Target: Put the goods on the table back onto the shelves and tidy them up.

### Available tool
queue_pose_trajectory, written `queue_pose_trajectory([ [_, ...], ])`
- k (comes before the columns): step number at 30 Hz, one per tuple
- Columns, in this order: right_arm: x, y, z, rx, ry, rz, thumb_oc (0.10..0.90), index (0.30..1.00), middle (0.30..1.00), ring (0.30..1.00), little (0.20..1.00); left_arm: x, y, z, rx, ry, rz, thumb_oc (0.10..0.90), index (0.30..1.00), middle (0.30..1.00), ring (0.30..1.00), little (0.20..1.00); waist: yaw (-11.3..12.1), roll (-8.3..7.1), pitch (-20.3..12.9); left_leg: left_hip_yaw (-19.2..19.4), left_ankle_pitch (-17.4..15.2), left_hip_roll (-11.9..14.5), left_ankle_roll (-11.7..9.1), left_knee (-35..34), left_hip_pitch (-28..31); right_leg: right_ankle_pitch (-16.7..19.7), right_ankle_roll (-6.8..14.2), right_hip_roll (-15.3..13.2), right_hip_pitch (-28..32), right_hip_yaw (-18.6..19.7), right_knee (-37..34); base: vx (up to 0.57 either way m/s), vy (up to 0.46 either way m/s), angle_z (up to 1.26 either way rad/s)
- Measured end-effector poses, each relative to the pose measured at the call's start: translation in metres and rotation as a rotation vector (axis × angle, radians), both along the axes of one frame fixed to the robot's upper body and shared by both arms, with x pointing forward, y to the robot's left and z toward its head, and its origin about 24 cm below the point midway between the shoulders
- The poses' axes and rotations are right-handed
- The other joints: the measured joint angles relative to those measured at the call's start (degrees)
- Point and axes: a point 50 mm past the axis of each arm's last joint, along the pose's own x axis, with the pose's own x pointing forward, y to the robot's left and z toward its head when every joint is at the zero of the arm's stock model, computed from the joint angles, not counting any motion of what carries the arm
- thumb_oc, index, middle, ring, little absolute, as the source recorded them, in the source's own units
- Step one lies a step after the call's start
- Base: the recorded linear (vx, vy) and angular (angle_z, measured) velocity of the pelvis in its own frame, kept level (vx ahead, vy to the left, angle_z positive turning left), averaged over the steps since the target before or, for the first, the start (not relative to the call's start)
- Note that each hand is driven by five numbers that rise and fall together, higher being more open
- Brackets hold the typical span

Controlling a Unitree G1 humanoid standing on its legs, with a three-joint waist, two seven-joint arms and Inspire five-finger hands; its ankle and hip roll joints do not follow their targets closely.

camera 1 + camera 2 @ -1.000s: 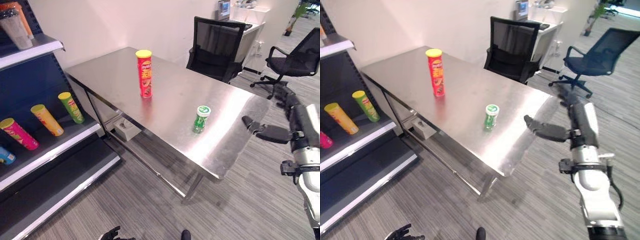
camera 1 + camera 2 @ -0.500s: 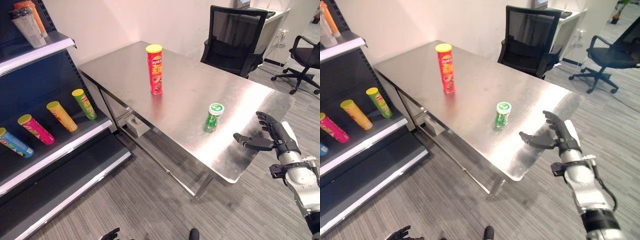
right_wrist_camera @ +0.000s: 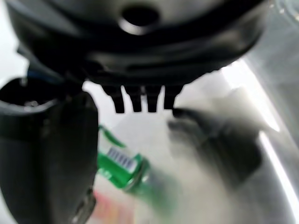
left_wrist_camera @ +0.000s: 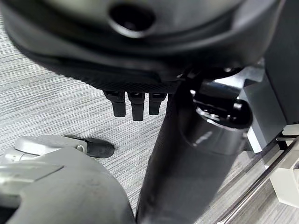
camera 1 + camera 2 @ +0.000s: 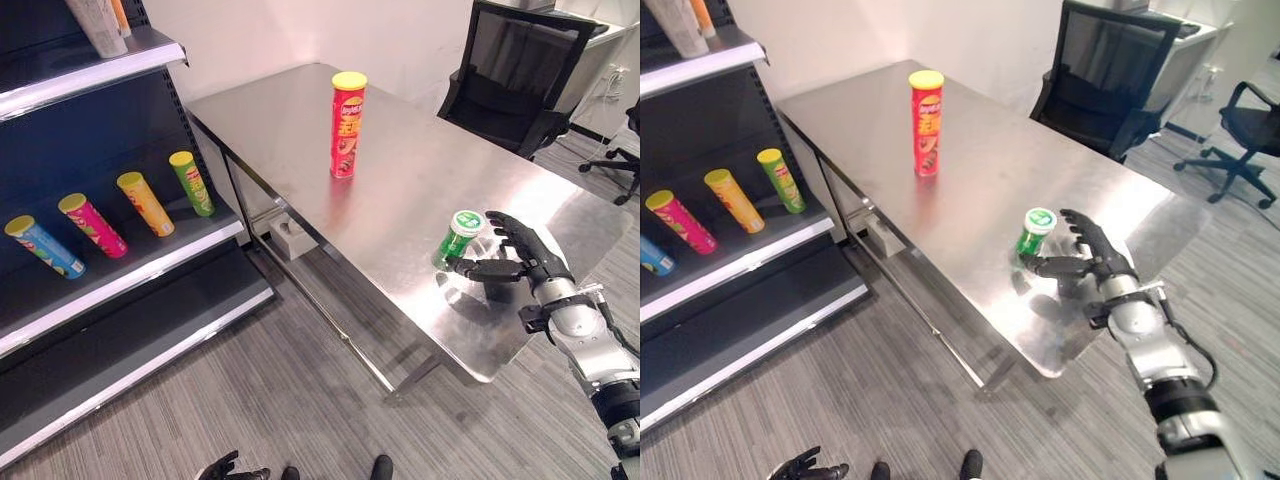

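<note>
A small green can (image 5: 459, 238) with a white lid stands upright near the front right edge of the steel table (image 5: 420, 170). My right hand (image 5: 520, 252) is open just to its right, fingers spread above the tabletop and thumb reaching to the can's base. In the right wrist view the green can (image 3: 124, 163) shows between the thumb and the fingers (image 3: 140, 100). A tall red can (image 5: 348, 125) with a yellow lid stands further back on the table. My left hand (image 5: 225, 468) hangs low over the floor, fingers relaxed.
The shelves (image 5: 150, 270) stand on the left; several coloured cans stand on the middle one, among them a green can (image 5: 192, 183) and a pink can (image 5: 92, 225). A black office chair (image 5: 520, 80) stands behind the table. A small box (image 5: 288, 235) sits on the floor under it.
The camera has shifted toward the shelves. My right hand has come in from beyond the table's edge to the green can, with its thumb now at the can's base.
</note>
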Motion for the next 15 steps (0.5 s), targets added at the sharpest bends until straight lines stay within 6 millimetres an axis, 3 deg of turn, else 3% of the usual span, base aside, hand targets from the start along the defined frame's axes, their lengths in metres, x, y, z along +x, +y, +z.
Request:
queue_pose_trajectory([
  [10,0.012,-0.011,0.005,-0.032,-0.006,-0.092,0.8,0.9,0.9,0.9,0.9,0.003,0.001,0.0,0.019,-0.001,0.01,0.8,0.9,0.9,0.9,0.9,2.3,0.66,0.4,-1.3,0.2,0.0,-0.3,0.0,-0.3,-0.2,0.2,-0.1,0.6,-1.2,0.0,0.01,-0.006,0.07],
  [11,0.013,-0.012,0.004,-0.029,-0.003,-0.102,0.704,0.756,0.756,0.756,0.756,0.003,0.001,0.0,0.02,-0.001,0.012,0.8,0.9,0.9,0.9,0.9,2.3,0.65,0.5,-1.7,0.2,-0.1,-0.4,-0.1,-0.3,-0.3,0.3,-0.2,0.7,-1.5,0.0,0.01,0.0,0.14],
  [12,0.014,-0.011,0.003,-0.022,-0.007,-0.113,0.53,0.495,0.495,0.495,0.495,0.003,0.001,0.0,0.019,-0.001,0.019,0.8,0.9,0.9,0.9,0.9,2.3,0.6,0.5,-1.8,0.2,-0.1,-0.4,-0.1,-0.3,-0.4,0.3,-0.2,0.7,-1.5,0.0,0.01,0.0,0.09],
  [13,0.015,-0.011,0.004,-0.019,-0.013,-0.124,0.4,0.3,0.3,0.3,0.3,0.002,0.001,0.0,0.015,-0.002,0.031,0.8,0.9,0.9,0.9,0.9,2.6,0.54,0.5,-1.9,0.2,-0.1,-0.4,-0.2,-0.4,-0.4,0.3,-0.2,0.7,-1.6,0.0,0.01,0.003,0.05],
  [15,0.02,-0.013,0.011,-0.02,-0.03,-0.146,0.4,0.3,0.3,0.3,0.3,0.0,0.002,0.0,0.023,0.004,0.045,0.8,0.9,0.9,0.9,0.9,2.7,0.32,0.7,-2.0,0.3,0.0,-0.4,-0.1,-0.5,-0.4,0.3,-0.2,0.7,-1.7,0.0,0.01,0.006,0.02],
])
